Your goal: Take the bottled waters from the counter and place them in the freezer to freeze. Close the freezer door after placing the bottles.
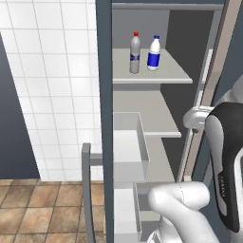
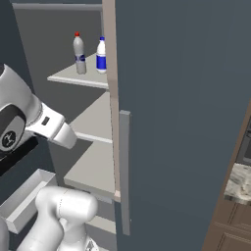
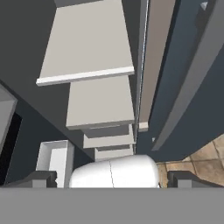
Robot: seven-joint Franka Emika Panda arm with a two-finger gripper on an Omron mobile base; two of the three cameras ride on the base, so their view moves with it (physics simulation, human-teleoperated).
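the freezer [image 1: 105, 118] stood open beside a white tiled wall [image 1: 52, 85] and a brown tiled floor [image 1: 28, 209], its pale shelves [image 3: 87, 48] bare below the top one, a white bin [image 1: 130, 142] lower down, and its door [image 2: 186, 122] with the grey bar handle [image 2: 125, 171] swung out. the red-capped bottle [image 1: 135, 53] and the blue-capped bottle [image 1: 154, 53] stood upright, just beside each other, on the top shelf [image 1: 166, 73]. the gripper [image 3: 109, 179] had its jaws spread fully wide, holding and touching nothing, its tips at the bottom of the hand view.
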